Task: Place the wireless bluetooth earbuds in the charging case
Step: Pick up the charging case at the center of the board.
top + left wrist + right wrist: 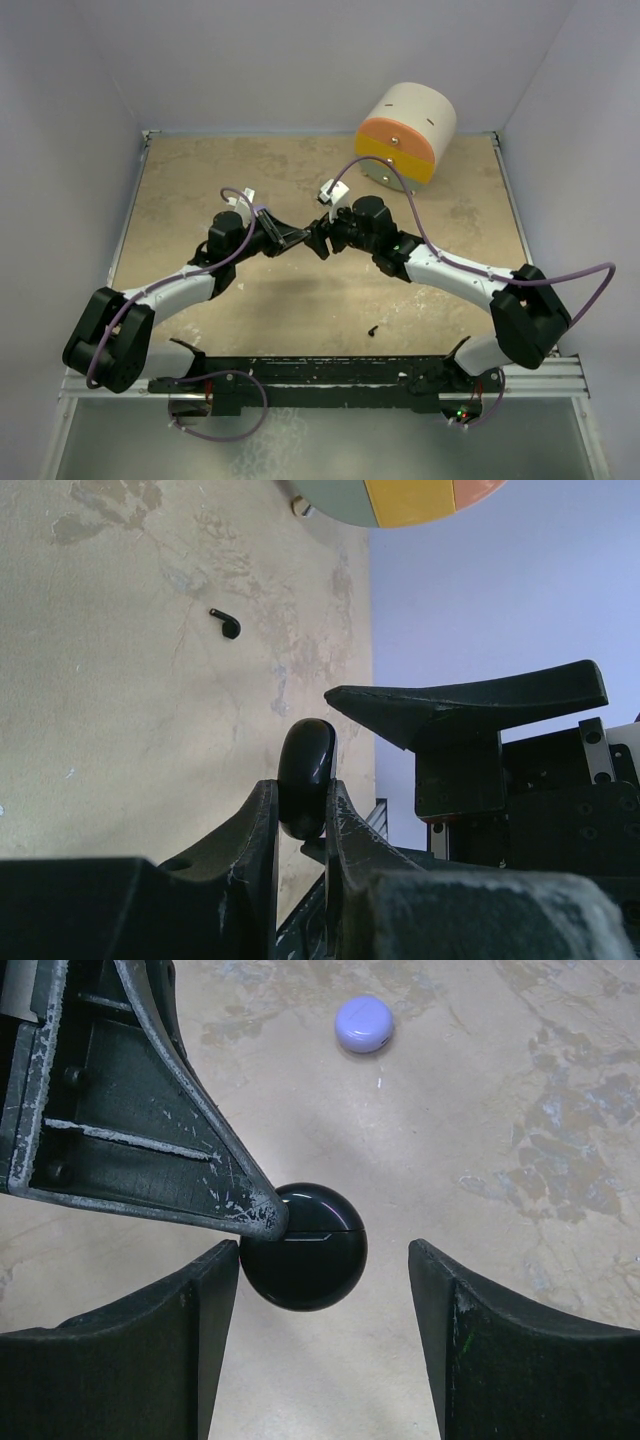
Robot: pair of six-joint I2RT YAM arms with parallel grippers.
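Observation:
My left gripper [296, 238] is shut on a glossy black round charging case [306, 765], held edge-on above the table with its lid closed. In the right wrist view the case [318, 1260] hangs between the fingers of my open right gripper [325, 1270]; its left finger is at the case's side and its right finger stands well apart. The two grippers meet tip to tip in the top view, the right one [321, 240] facing left. A tiny black earbud [372, 329] lies on the table near the front, also in the left wrist view [226, 623]. The lilac earbud is out of view.
A lilac round puck [365, 1023] lies on the table beyond the case. A cream and orange cylinder [405, 130] lies at the back right, against the wall. Walls close the table on three sides.

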